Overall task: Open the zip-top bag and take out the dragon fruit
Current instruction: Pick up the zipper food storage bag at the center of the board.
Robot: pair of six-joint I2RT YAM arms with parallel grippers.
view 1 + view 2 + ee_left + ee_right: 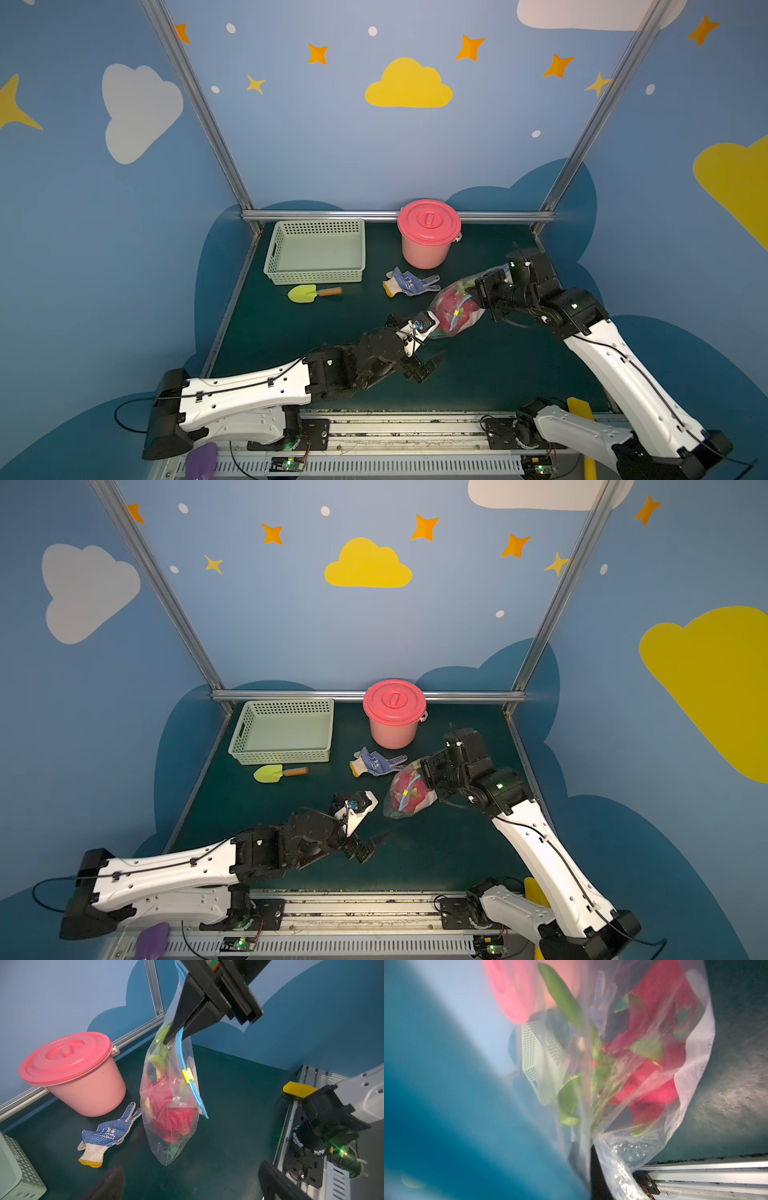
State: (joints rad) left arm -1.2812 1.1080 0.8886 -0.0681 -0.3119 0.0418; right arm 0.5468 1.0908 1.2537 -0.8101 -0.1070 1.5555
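The zip-top bag (455, 309) (405, 793) hangs clear above the green table, tilted, with the red and green dragon fruit (176, 1120) (654, 1076) inside. Its light-blue zip strip (180, 1049) carries a yellow slider (188, 1075) about halfway along. My right gripper (478, 286) (422, 771) (173, 1035) is shut on the bag's upper edge beside the strip; its own view is filled with blurred plastic. My left gripper (419, 343) (363, 818) (191, 1184) stands wide open just short of the bag's lower corner, touching nothing.
Behind the bag stands a pink lidded pail (428, 237), with a blue-dotted glove (409, 282) in front of it. A pale green basket (316, 253) and a yellow-green trowel (311, 293) lie at the back left. The metal rail (415, 432) runs along the front edge.
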